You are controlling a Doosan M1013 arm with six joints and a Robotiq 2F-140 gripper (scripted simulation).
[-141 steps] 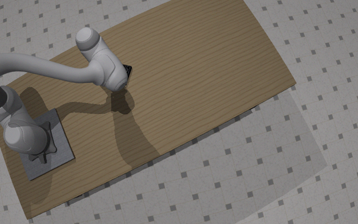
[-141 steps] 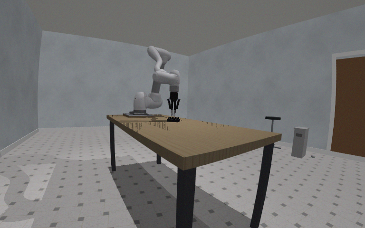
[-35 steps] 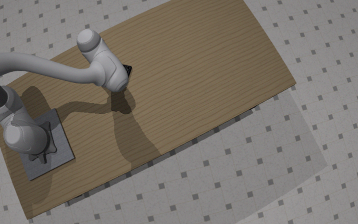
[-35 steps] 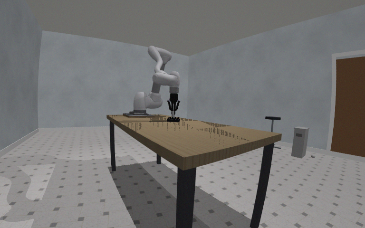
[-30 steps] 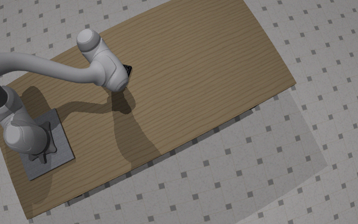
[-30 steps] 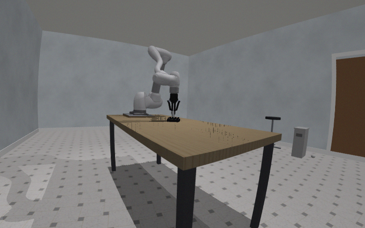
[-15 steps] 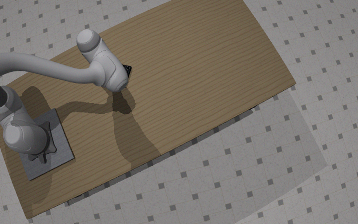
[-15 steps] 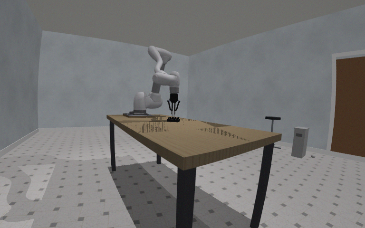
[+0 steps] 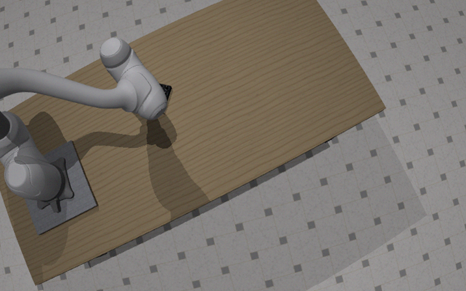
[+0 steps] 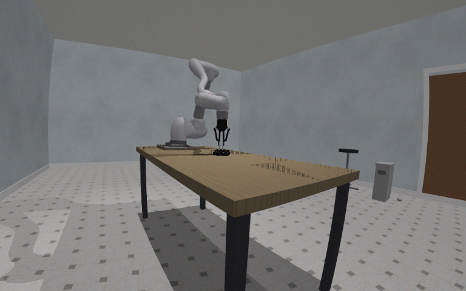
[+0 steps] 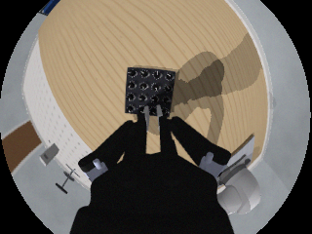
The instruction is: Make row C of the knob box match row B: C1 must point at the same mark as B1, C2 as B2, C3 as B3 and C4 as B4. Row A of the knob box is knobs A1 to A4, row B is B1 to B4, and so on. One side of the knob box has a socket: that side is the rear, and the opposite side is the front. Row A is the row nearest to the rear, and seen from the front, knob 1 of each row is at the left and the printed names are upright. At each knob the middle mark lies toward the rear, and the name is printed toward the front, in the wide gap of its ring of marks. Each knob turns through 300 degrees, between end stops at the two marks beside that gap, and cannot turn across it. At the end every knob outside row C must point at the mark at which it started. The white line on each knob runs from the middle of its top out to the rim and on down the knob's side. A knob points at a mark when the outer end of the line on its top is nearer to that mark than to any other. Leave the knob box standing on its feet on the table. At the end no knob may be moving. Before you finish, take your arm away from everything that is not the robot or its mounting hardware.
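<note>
- A grey square base plate [image 9: 84, 201] sits at the left end of the brown wooden surface [image 9: 261, 98] and carries the grey robot arm [image 9: 72, 90].
- The arm's wrist points straight down, with the black jaws nearly together; a slim gap is left and they grip nothing.
- The black square knob box [image 11: 151, 88] stands on the surface directly under the jaws, whose tips are at its near edge.
- Individual knob marks are too small to read.
</note>
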